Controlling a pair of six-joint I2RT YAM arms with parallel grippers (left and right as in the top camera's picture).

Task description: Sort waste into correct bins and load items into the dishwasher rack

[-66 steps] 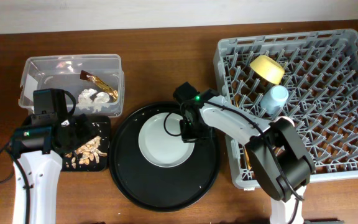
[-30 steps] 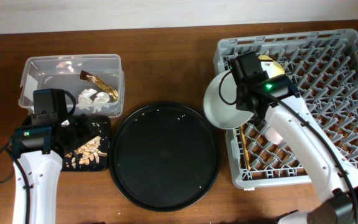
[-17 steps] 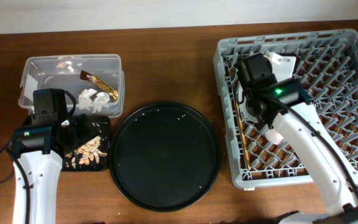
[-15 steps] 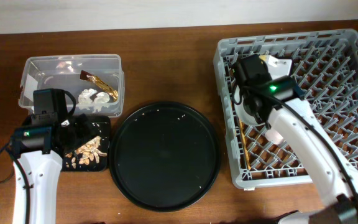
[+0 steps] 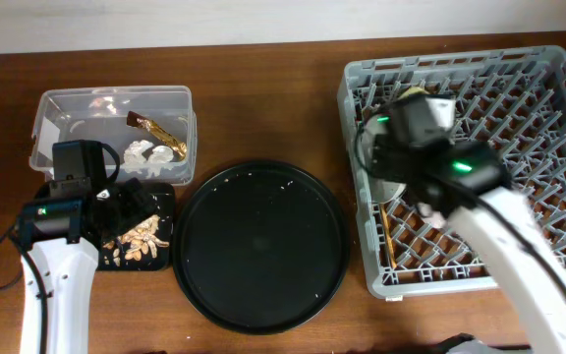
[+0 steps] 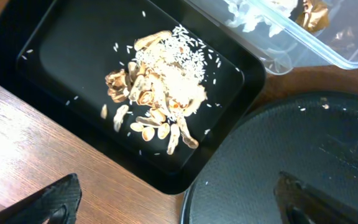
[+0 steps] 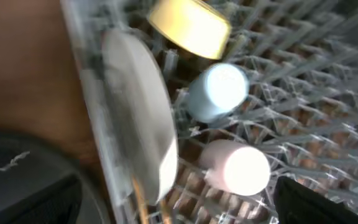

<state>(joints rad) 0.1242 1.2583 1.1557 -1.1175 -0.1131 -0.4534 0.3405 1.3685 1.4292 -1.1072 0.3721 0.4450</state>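
Note:
The grey dishwasher rack [image 5: 558,147] holds the dishes and chopsticks. A pale grey plate [image 7: 143,118] stands on edge at its left side, beside the yellow bowl [image 7: 191,28], the blue cup [image 7: 219,90] and the pink cup [image 7: 238,168]. The chopsticks [image 5: 386,236] lie along the rack's left wall. My right gripper [image 7: 173,211] hovers open over the plate, not holding it. My left gripper [image 6: 176,205] is open and empty beside the shallow black bin [image 6: 42,68], which holds food scraps [image 6: 160,93]. The clear bin [image 5: 67,113] holds tissue wads [image 5: 145,154] and the wrapper [image 5: 160,133].
A large round black tray [image 5: 258,246] with a few crumbs sits between the bins and the rack. The right arm [image 5: 480,197] is motion-blurred above the rack's left half. Wooden table [image 5: 263,88] shows behind the round tray.
My right gripper carried the plate from the round tray into the rack, stood it at the left side and opened. My left gripper opened slightly wider; its arm stayed put.

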